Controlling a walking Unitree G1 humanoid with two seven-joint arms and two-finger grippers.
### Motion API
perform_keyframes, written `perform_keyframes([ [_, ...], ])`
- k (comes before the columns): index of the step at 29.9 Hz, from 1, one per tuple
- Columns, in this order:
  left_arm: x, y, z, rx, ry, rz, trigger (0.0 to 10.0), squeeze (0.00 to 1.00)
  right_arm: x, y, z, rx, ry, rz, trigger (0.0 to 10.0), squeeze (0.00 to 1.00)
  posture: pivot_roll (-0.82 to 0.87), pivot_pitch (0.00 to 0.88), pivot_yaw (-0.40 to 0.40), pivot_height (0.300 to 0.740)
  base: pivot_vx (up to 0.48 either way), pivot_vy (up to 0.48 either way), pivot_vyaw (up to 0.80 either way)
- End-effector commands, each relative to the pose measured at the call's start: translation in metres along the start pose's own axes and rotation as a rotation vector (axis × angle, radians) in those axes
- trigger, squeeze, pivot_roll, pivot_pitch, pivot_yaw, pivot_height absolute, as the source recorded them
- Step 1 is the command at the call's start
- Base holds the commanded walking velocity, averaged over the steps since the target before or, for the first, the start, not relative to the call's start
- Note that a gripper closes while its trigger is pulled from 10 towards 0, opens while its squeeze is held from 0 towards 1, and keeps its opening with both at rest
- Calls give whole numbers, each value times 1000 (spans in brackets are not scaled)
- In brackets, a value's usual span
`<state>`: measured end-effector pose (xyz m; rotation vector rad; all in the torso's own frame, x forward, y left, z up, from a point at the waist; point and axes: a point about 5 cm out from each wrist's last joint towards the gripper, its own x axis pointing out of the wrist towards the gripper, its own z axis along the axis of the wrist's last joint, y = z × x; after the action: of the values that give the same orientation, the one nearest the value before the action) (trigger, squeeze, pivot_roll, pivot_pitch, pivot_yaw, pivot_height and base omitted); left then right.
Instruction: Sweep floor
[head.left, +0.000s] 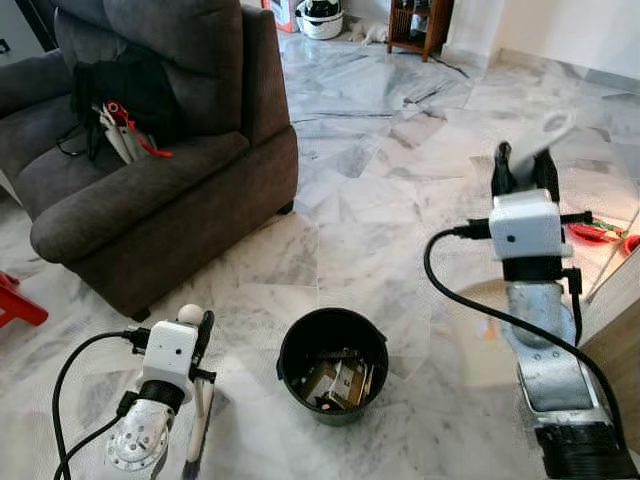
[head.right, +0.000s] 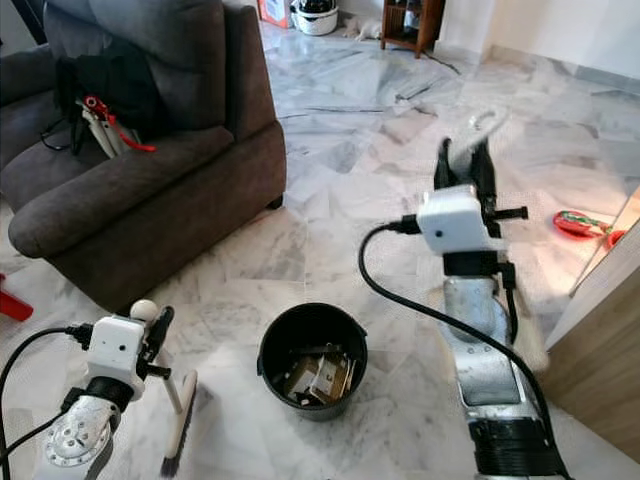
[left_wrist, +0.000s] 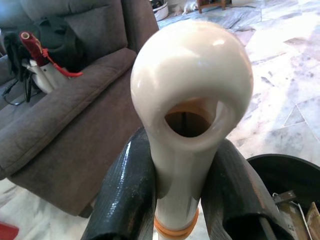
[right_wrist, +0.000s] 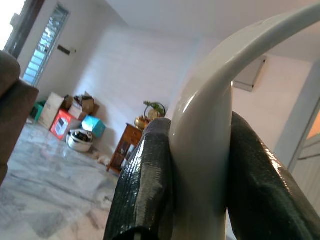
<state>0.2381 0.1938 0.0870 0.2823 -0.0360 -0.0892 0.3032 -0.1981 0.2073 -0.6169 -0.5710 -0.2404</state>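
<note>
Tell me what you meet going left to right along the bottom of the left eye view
Left tool shut on the white-handled brush → black bucket holding scraps → right arm, its right tool raised and shut on a pale curved handle.

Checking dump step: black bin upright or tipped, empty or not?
Upright, not empty: the black bin stands on the floor, mouth up, with scraps lying inside.

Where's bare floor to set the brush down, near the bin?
Bare marble lies between the black bin and the sofa, and beyond the bin toward the far shelf. It is tighter by the right gripper: red items and a wooden panel. The left gripper clamps the brush handle.
</note>
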Motion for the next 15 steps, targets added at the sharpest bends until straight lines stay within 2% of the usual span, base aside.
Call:
perform_keyframes([
  [1, 0, 3, 2, 21, -15, 6, 10000, 0, -1, 0, 3, 20, -26, -6, 10000, 0, 51, 97, 93, 740, 0, 0, 0],
  [3, 0, 3, 2, 22, -16, 6, 10000, 0, -6, 2, -5, 66, 10, -5, 10000, 0, 54, 96, 92, 740, 0, 0, 0],
  [8, 0, 3, 3, 21, -22, 5, 10000, 0, -20, 2, -24, 112, 96, -19, 10000, 0, 55, 89, 91, 740, 0, 0, 0],
  [12, 1, 3, 3, 20, -25, 1, 10000, 0, -25, 3, -33, 185, 146, -25, 10000, 0, 51, 83, 90, 740, 0, 0, 0],
  [15, 0, 2, 3, 18, -27, -1, 10000, 0, -28, 2, -38, 204, 165, -30, 10000, 0, 55, 78, 87, 740, 0, 0, 0],
])
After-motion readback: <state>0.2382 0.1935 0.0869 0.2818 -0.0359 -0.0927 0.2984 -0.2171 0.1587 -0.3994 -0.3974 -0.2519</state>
